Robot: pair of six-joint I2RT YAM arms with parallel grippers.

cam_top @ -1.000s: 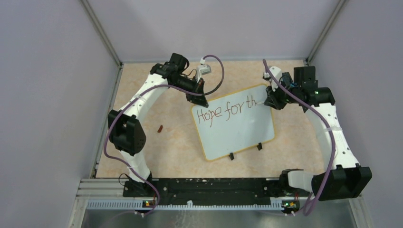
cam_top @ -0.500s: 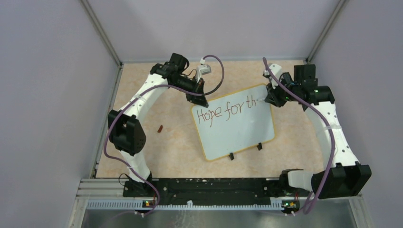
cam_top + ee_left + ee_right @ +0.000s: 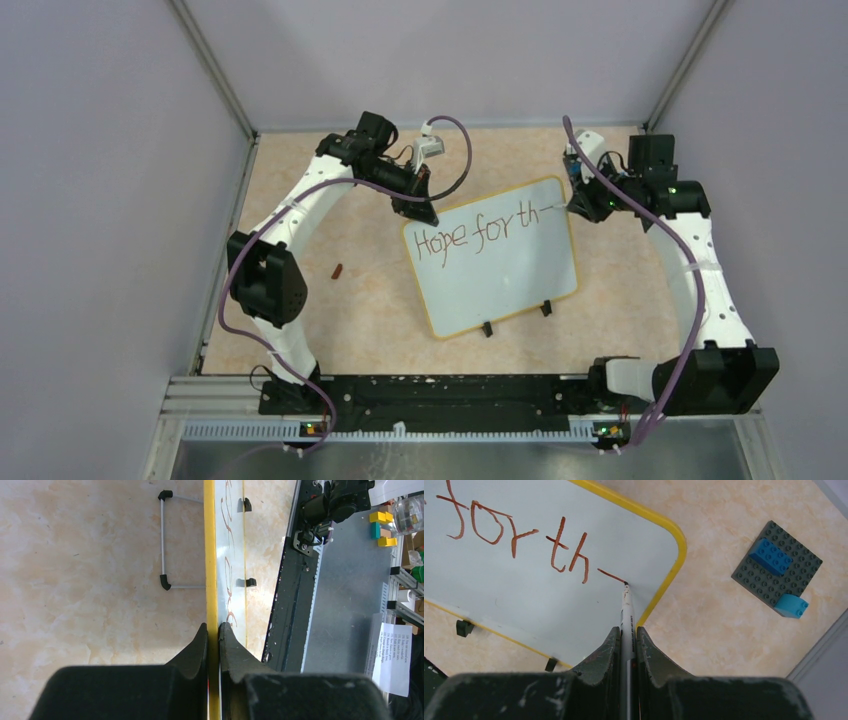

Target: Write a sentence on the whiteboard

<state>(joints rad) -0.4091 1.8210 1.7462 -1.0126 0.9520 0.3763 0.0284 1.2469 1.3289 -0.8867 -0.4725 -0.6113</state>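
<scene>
The whiteboard (image 3: 500, 280), white with a thin yellow rim, stands tilted on two black feet in the middle of the table. The sentence (image 3: 478, 228) reads "Hope for th" in reddish-brown, followed by a short stroke. My left gripper (image 3: 426, 213) is shut on the board's upper left corner; in the left wrist view its fingers (image 3: 201, 642) pinch the yellow rim (image 3: 210, 555). My right gripper (image 3: 626, 630) is shut on a white marker (image 3: 626, 605). The marker's tip touches the whiteboard (image 3: 524, 605) at the end of that stroke, near the right rim.
A dark grey studded plate (image 3: 776, 565) with blue bricks lies to the right of the board. A small reddish cap (image 3: 337, 270) lies on the table left of the board. A grey wire stand (image 3: 165, 545) sits behind the board. Grey walls enclose three sides.
My right gripper has moved to the right with the marker, drawing a short stroke after "th". The left gripper and the board have not moved.
</scene>
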